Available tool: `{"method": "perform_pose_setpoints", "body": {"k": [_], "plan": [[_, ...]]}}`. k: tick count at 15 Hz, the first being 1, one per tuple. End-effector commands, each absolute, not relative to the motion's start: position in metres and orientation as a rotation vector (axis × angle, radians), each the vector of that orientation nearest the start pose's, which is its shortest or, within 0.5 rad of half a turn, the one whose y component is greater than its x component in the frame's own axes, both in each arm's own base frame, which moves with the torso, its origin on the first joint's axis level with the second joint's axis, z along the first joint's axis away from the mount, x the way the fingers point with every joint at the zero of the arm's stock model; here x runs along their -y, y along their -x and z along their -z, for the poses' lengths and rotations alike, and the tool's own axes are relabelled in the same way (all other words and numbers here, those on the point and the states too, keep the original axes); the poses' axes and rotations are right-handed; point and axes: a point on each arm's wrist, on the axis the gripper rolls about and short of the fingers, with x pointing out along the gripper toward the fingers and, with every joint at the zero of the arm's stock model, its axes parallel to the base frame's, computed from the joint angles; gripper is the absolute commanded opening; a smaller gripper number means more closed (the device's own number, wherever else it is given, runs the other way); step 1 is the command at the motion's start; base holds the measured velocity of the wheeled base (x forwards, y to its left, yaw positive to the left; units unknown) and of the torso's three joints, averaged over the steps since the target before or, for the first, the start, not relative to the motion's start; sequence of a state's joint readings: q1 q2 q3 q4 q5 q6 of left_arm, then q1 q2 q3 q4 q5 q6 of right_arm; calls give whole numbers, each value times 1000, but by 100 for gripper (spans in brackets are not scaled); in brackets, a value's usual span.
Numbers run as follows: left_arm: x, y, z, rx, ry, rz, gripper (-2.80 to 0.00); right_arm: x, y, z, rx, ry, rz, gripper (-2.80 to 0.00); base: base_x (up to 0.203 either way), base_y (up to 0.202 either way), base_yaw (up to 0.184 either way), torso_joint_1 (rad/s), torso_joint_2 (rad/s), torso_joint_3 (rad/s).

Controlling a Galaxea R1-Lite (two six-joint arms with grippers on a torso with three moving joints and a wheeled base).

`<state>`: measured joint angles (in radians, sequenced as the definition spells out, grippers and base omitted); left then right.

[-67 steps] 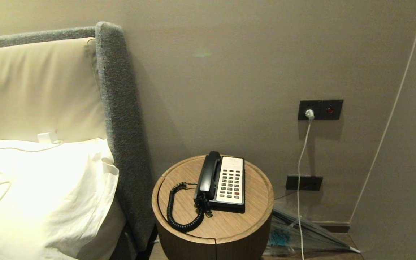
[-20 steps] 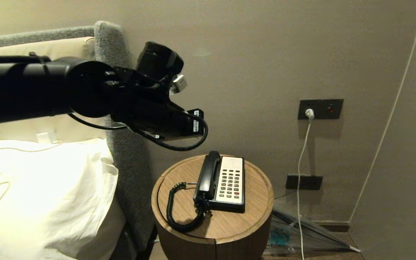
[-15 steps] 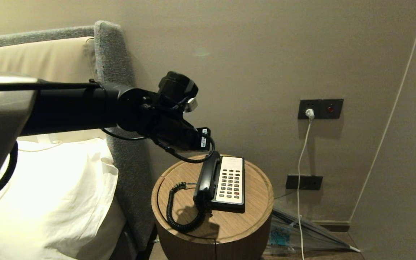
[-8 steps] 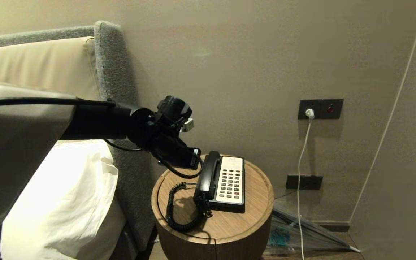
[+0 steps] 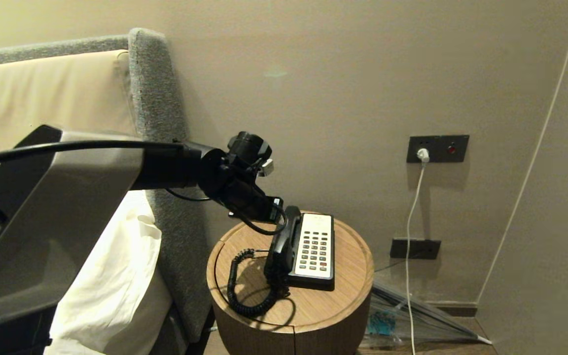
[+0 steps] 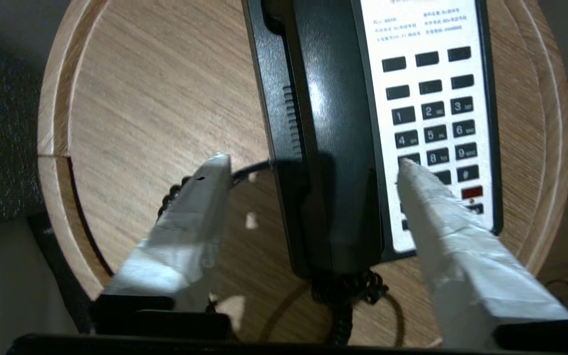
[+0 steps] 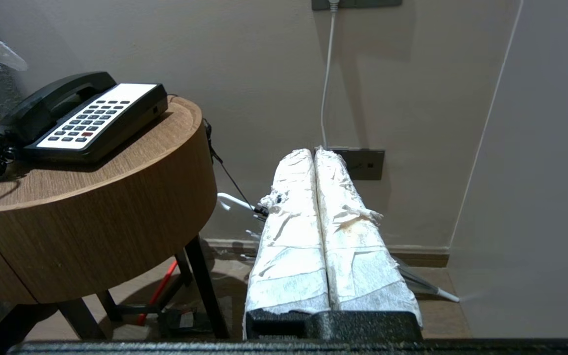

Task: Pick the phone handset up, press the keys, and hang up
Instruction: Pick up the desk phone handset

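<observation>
One phone handset (image 6: 336, 148) cradled, left pincer (image 6: 313, 167) spread astride it, right pincer (image 7: 316, 155) clenched empty.

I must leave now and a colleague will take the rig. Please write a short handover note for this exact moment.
Left gripper: open, above the handset, one finger on each side, not touching it as far as I can see.
Right gripper: shut, empty, parked low beside the table.
Handset: on its cradle, at the left of the keys; its cord lies coiled on the table.
Done: approach only.
Left: grasp and lift the handset, press the keys, hang up.
</observation>
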<state>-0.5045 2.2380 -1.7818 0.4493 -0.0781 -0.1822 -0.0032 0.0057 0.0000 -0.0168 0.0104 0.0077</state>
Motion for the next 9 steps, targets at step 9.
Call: {"method": "perform_pose_setpoints", "body": {"k": [9], "plan": [[230,-409,-97,-996,-34,458,0,0,22,-76,5,-8,-8,-280,0,0,0,0,0,0]]}}
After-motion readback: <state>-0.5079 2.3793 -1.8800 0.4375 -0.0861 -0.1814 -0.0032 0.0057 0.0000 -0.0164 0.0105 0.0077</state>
